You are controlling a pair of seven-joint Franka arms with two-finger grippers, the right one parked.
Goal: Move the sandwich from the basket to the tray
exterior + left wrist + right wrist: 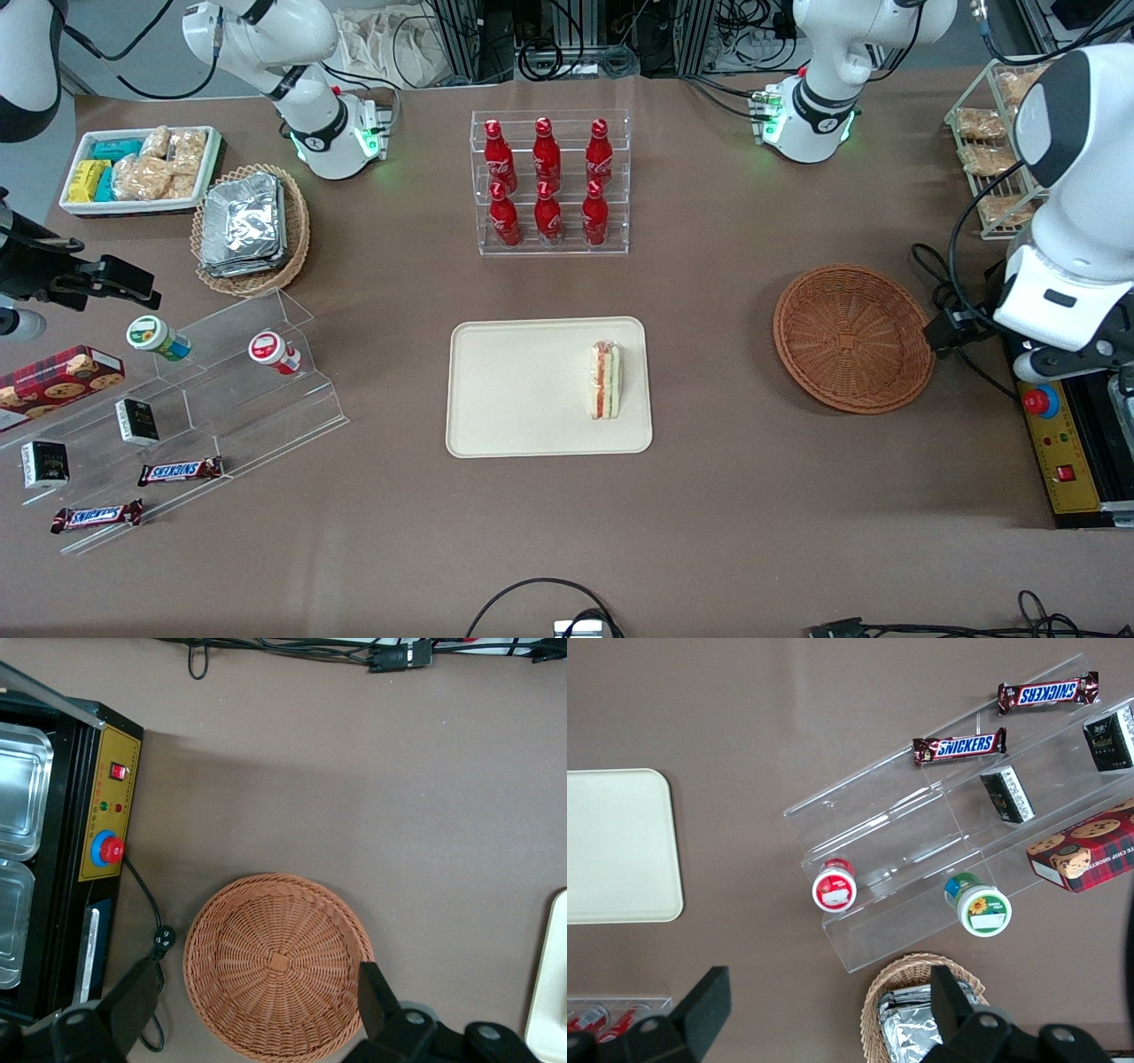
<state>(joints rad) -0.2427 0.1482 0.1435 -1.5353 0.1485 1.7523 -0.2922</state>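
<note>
The sandwich (606, 379) lies on the cream tray (514, 390), close to the tray's edge toward the working arm's end, its red, orange and green layers facing up. The reddish-brown wicker basket (852, 338) sits on the table beside the tray and holds nothing. In the left wrist view my gripper (257, 983) hangs open high above the basket (277, 961), with nothing between its fingers (133, 1001). A strip of the tray's rim (551, 992) shows there too. In the front view the working arm's wrist (1063, 292) hovers beside the basket, toward the working arm's end of the table.
A black-and-yellow control box (1059, 443) with a red button and a black cable (966, 354) lie beside the basket. A clear rack of red bottles (549, 182) stands farther from the camera than the tray. An acrylic stepped shelf (177, 416) occupies the parked arm's end.
</note>
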